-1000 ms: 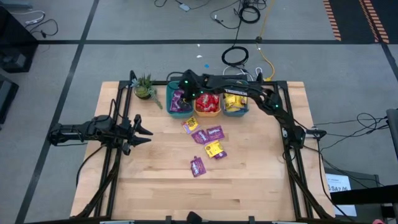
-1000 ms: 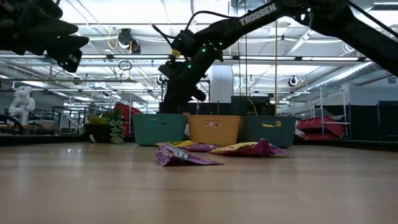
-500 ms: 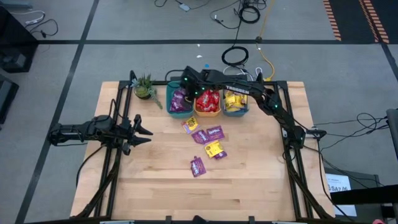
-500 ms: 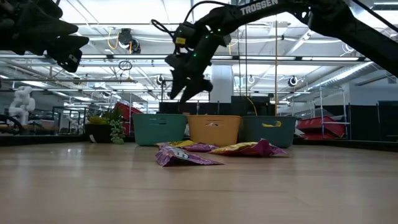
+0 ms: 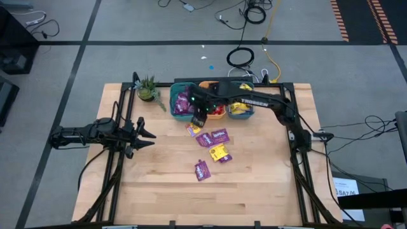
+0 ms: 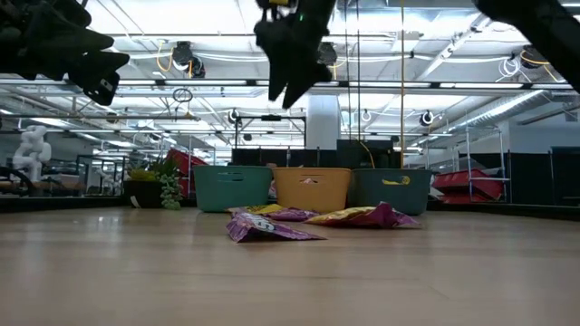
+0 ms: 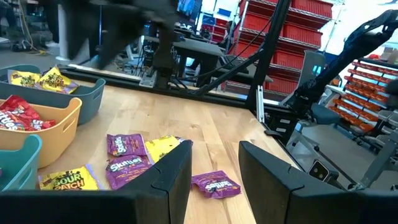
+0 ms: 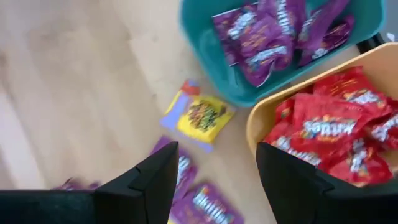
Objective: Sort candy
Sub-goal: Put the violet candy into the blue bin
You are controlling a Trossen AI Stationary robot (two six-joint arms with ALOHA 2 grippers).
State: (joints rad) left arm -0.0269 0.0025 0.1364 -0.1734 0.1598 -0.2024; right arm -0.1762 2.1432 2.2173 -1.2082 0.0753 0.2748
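My right fingers point(image 8: 214, 177) hang open and empty above the pale wooden surface point(image 5: 254, 184), over loose shiny candy packets point(image 5: 212, 145) beside the teal plastic bin point(image 8: 273, 43). My left fingers point(image 7: 214, 171) wait apart, empty, at the surface's left side.

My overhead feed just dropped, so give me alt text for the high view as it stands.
The right gripper hovers, fingers open and empty, at the front edge of the teal bin of purple candy, beside the orange bin of red. Six loose packets lie on the table in front of the bins; the left gripper waits at the left edge.
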